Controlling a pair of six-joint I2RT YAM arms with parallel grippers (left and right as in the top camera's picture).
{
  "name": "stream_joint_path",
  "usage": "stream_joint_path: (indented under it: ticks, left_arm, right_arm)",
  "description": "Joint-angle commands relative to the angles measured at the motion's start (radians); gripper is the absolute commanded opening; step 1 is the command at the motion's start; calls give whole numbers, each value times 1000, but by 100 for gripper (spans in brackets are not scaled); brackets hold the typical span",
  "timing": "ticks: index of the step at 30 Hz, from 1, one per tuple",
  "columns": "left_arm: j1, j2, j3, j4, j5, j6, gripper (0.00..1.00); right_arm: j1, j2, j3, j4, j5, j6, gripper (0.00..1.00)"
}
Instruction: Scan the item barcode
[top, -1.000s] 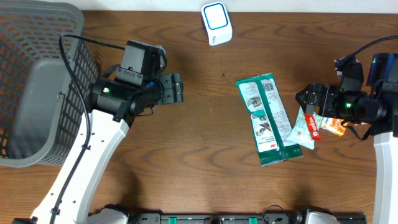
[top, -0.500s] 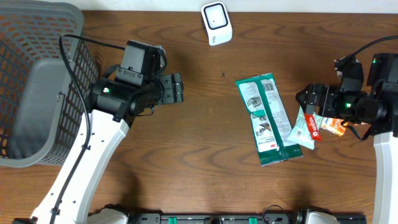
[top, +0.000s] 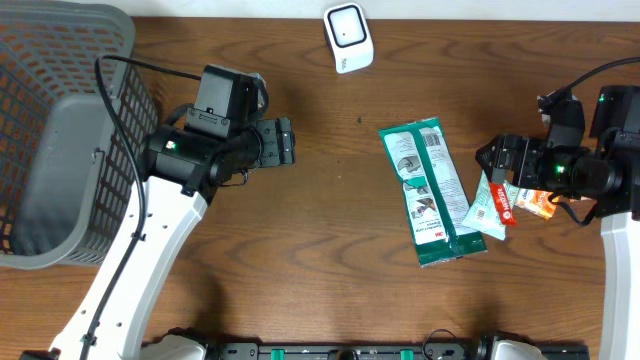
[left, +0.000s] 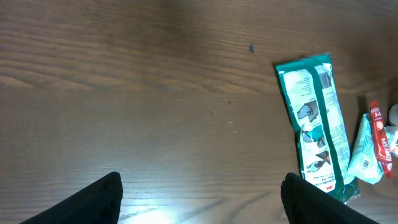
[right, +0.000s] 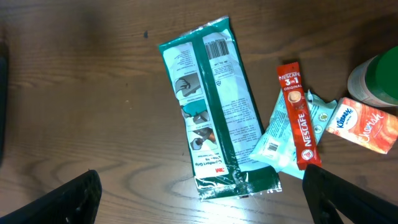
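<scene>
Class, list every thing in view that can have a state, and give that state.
Left pincer: open, empty.
Right pincer: open, empty.
Green pack: flat, barcode up.
Nescafe stick: lying across sachet.
Scanner: on table, unheld.
Basket: nothing visible inside.

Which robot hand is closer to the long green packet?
The right one. The right gripper sits just beside the green packet, on its right. The left gripper is much farther off, across the table on its left.
</scene>
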Motion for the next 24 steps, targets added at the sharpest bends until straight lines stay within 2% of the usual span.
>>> stream_joint_path:
  ticks: [1, 12, 24]
  left_arm:
    - [4, 4, -2, -3, -13, 16, 82]
    - [4, 4, -2, -3, -13, 17, 82]
    - [4, 4, -2, -3, -13, 16, 82]
  right_arm:
    - [-9, 3, 8, -1, 3, 6, 99]
    - [-7, -3, 5, 0, 3, 5, 99]
    - [68, -286, 5, -1, 3, 6, 99]
